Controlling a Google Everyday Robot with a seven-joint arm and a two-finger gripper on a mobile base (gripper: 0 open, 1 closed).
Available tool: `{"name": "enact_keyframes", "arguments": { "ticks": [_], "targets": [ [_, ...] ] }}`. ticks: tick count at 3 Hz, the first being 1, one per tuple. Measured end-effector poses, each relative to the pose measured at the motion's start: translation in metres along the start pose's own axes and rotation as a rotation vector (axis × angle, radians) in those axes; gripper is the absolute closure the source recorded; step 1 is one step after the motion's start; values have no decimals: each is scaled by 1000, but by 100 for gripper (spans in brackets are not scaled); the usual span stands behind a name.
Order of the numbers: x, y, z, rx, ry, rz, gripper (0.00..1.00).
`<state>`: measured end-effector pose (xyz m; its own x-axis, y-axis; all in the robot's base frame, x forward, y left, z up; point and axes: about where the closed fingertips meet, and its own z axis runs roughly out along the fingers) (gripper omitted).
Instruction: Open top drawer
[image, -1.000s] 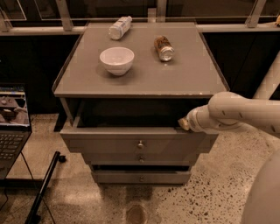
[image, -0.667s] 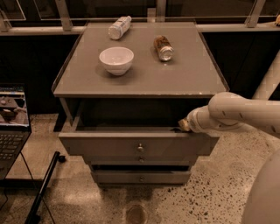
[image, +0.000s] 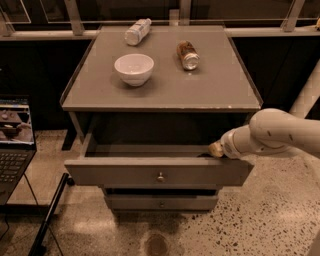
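The top drawer (image: 125, 173) is a wide grey-brown drawer with a flat front and a small round metal knob (image: 160, 177). It stands pulled out from the cabinet, its dark boxy inside showing. My gripper (image: 214, 150) reaches in from the right on a white arm and sits at the top edge of the drawer front near its right end, dipping just inside the drawer. A narrower drawer front (image: 160, 202) with a like knob sits shut below.
On the cabinet top (image: 100, 95) stand a white bowl (image: 133, 68), a lying clear bottle (image: 137, 31) and a lying brown can (image: 187, 54). An open laptop (image: 12, 145) sits at the left. A dark pole (image: 50, 215) leans low left. Speckled floor lies in front.
The drawer front has come out a little further toward me. My gripper has stayed at its top right edge and moved with it.
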<state>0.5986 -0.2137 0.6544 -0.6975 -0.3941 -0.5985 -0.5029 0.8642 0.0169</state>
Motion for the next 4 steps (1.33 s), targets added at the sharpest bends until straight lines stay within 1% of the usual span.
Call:
{"name": "enact_keyframes", "arguments": {
  "ticks": [1, 2, 3, 4],
  "targets": [
    [33, 16, -23, -66, 16, 7, 100],
    [32, 15, -22, -66, 16, 7, 100],
    [62, 32, -46, -127, 24, 15, 100],
    [71, 37, -53, -149, 27, 18, 100]
  ]
}}
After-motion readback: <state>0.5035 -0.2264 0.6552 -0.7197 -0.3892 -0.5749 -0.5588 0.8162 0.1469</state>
